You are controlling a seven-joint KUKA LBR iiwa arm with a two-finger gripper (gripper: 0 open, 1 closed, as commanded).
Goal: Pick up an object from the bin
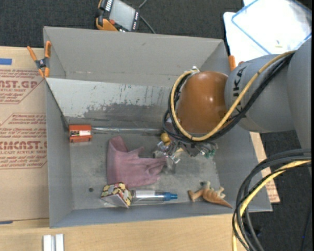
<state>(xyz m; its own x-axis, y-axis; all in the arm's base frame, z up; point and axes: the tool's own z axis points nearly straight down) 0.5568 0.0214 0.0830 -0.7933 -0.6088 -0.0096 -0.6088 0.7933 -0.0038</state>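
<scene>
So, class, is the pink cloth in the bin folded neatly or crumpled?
Crumpled: the pink cloth lies bunched, with ridges and uneven edges.

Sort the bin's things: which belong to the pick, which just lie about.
Job: pincer; pink cloth, centre, its right edge under the pincer.
Lying about: orange box, left; patterned box and blue-capped tube, front; orange toy dinosaur, front right.

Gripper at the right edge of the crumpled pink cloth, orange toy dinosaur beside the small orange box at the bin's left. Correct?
No. In the camera view the orange toy dinosaur lies at the bin's lower right, far from the small orange box. The gripper is at the crumpled pink cloth's right edge.
</scene>
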